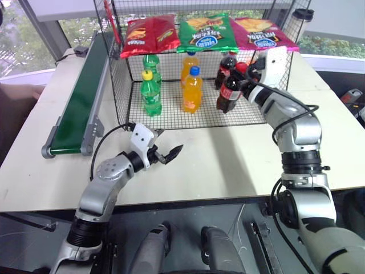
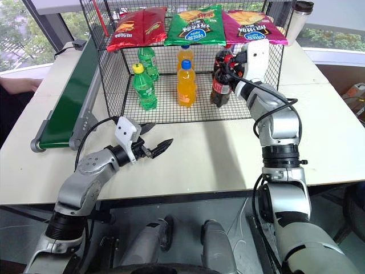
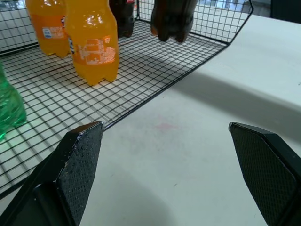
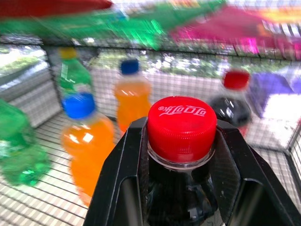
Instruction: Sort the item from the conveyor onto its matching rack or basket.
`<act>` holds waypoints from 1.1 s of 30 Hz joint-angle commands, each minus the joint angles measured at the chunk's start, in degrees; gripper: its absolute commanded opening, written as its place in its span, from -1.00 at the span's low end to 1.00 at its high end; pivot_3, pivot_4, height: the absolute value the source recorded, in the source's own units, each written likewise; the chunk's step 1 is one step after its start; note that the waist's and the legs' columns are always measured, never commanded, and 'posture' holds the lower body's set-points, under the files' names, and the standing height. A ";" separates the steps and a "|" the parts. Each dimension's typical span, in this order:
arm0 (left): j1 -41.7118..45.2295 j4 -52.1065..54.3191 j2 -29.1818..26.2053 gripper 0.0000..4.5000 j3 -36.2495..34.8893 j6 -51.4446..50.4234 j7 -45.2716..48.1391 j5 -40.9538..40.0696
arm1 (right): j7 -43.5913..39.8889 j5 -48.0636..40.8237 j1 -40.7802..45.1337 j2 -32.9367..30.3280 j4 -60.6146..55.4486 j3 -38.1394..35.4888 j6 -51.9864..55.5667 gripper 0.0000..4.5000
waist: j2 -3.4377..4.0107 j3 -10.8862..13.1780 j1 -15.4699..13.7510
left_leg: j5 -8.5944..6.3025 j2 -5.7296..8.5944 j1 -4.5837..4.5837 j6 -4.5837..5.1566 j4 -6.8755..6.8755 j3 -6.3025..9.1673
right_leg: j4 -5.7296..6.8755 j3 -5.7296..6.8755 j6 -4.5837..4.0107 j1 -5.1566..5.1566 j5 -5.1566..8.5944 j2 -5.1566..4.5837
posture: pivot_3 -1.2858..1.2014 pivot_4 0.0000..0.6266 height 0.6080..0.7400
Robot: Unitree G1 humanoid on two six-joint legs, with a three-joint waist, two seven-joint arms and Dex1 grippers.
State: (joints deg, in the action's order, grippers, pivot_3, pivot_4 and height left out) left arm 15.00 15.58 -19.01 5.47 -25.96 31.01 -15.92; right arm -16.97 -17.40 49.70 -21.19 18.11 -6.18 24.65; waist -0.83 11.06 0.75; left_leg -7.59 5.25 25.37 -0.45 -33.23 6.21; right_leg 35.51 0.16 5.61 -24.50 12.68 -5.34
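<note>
The item, a small cola bottle (image 1: 229,91) with a red cap (image 4: 182,126), hangs in my right gripper (image 1: 246,80), which is shut on its neck. The bottle is inside the open front of the black wire-mesh basket (image 1: 121,85), at its right side, with its base a little above the mesh floor (image 3: 141,70). A second cola bottle (image 1: 226,64) stands just behind it. My left gripper (image 1: 169,142) is open with nothing in it, low over the table in front of the basket. The green conveyor (image 1: 80,103) runs along the table's left side with nothing on it.
Two green soda bottles (image 1: 150,91) and two orange ones (image 1: 192,90) stand in the basket, left of the cola. Chip bags (image 1: 206,31) hang along its top. A dark-lidded tumbler (image 1: 302,17) stands at the back right. A person's hand (image 2: 17,84) rests at the far left.
</note>
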 commanded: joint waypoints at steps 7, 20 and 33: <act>0.35 2.32 0.31 0.97 0.07 0.56 -1.01 0.45 | 1.17 4.31 4.85 0.99 8.35 -1.34 -11.39 -0.47 | 0.02 0.01 0.05 | 0.01 0.00 -0.01 -0.01 0.00 -0.01 | 0.03 -0.02 0.02 -0.02 -0.01 0.02 | 0.03 -0.52 0.97; 0.17 2.73 0.40 1.00 0.29 0.30 -1.59 0.42 | 0.97 5.61 5.51 0.93 13.00 -1.42 -14.26 0.36 | 0.03 0.01 0.08 | 0.01 0.00 -0.03 -0.02 0.00 -0.01 | 0.05 -0.03 0.02 -0.01 -0.01 0.03 | 0.03 -0.52 0.97; -0.19 2.53 0.52 1.00 0.44 0.42 -1.82 0.58 | -1.24 5.00 1.58 -1.76 4.35 -2.02 -7.88 0.98 | 0.03 0.01 -0.11 | 0.02 -0.01 -0.07 -0.02 0.00 -0.01 | 0.10 -0.04 -0.01 0.01 0.00 0.03 | 0.03 -0.52 0.97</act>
State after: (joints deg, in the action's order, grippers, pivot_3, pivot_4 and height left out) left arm 14.93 15.88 -18.51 6.00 -25.98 29.47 -15.44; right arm -17.28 -11.54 51.72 -21.49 27.63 -7.10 15.11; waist -0.80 11.07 0.64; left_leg -7.57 5.25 25.31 -0.47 -33.23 6.20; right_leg 35.61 0.12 5.60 -24.49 12.69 -5.31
